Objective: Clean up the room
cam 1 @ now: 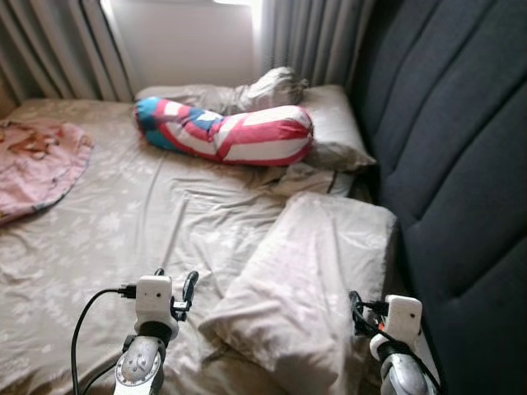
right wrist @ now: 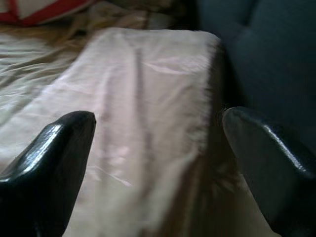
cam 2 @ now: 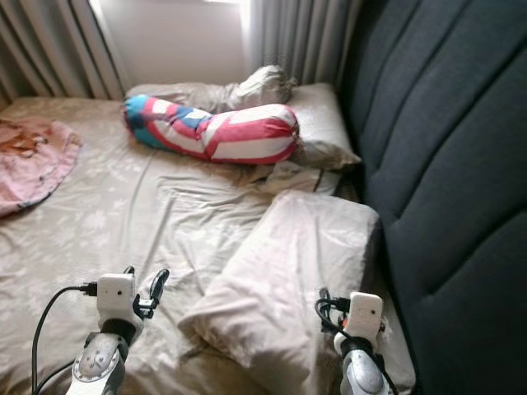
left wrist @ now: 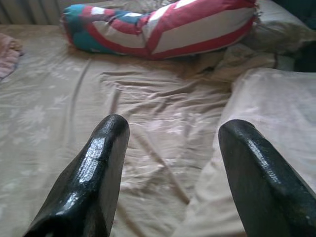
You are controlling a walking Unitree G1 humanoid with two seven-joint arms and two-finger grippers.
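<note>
Fingers spread, both grippers flanking pillow, edge seemingly blurred

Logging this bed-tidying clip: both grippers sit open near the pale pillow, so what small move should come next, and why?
Probably ease both arms forward to the pale pillow. It lies askew beside the headboard, and the left gripper and right gripper are open, one at each side of it, holding nothing.

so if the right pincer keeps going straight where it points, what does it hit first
Most likely the pale pillow lying by the dark headboard. The right pincer is open and aimed along the pillow's top, though depth is hard to judge.
</note>
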